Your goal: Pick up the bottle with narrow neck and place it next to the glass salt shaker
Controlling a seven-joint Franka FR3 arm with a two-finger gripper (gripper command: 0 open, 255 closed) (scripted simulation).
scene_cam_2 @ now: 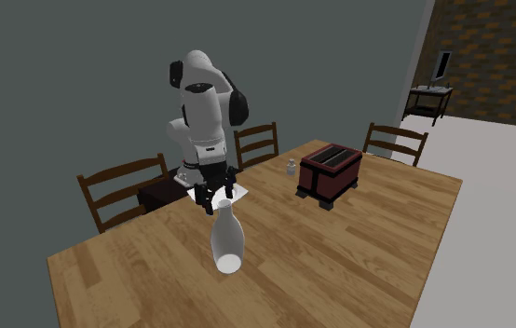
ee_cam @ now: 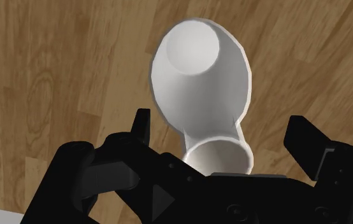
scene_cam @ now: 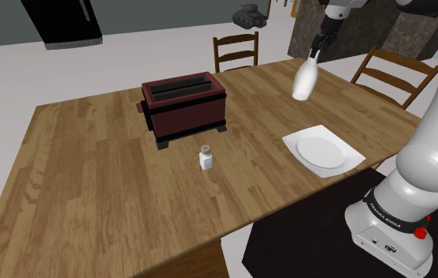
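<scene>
The white narrow-necked bottle (scene_cam: 305,79) (scene_cam_2: 227,244) (ee_cam: 201,76) is upright at the far right of the wooden table (scene_cam: 91,174) in the shoulder view, neck uppermost. My black gripper (scene_cam: 318,53) (scene_cam_2: 215,199) (ee_cam: 221,130) is open at the top of that neck. The fingers (ee_cam: 142,127) stand wide apart on either side of the neck and do not touch it. Whether the bottle's base rests on the wood I cannot tell. The small salt shaker (scene_cam: 206,157) (scene_cam_2: 291,167) stands upright mid-table, in front of the toaster and well away from the bottle.
A dark red toaster (scene_cam: 184,107) (scene_cam_2: 331,170) sits behind the shaker. A white square plate (scene_cam: 322,150) lies near the table edge by my stand. Wooden chairs (scene_cam: 235,50) (scene_cam: 395,75) line the far side.
</scene>
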